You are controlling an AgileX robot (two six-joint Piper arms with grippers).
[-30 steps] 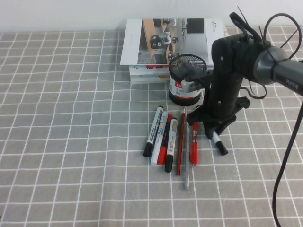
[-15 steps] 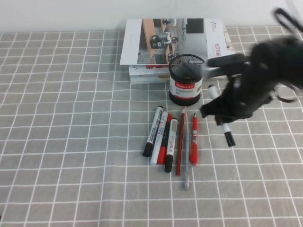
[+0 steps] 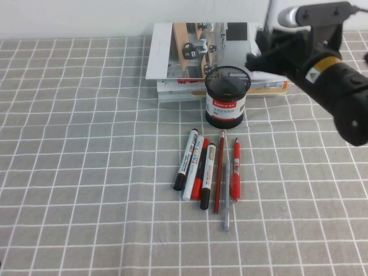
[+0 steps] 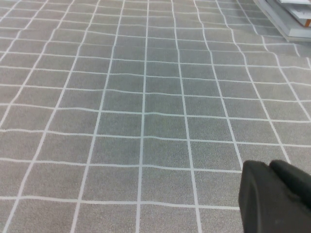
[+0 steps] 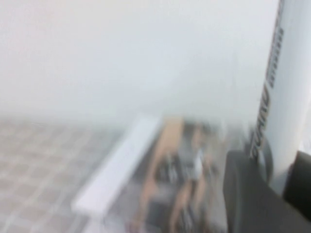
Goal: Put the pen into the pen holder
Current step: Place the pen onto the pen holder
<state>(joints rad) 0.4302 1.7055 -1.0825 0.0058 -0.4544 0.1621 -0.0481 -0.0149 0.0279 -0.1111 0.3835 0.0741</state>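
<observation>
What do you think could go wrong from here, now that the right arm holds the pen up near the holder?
The right gripper, shut on the pen, is raised behind and to the right of the pen holder, not over its opening, so a release now would likely miss. The holder stands close against the stacked books; a low approach could knock it over. The left gripper hangs over bare tablecloth, away from all this.

Light is bright and even from overhead, with only a faint shadow around the pen holder (image 3: 227,98). My right gripper (image 3: 270,43), at one o'clock in the high view, looks slightly smeared. Its wrist camera is heavily blurred and washed out, and only the pen (image 5: 286,87) clamped there is half-sharp. My left gripper (image 4: 274,196) shows dark and soft above the crisp cloth (image 4: 146,97).
</observation>
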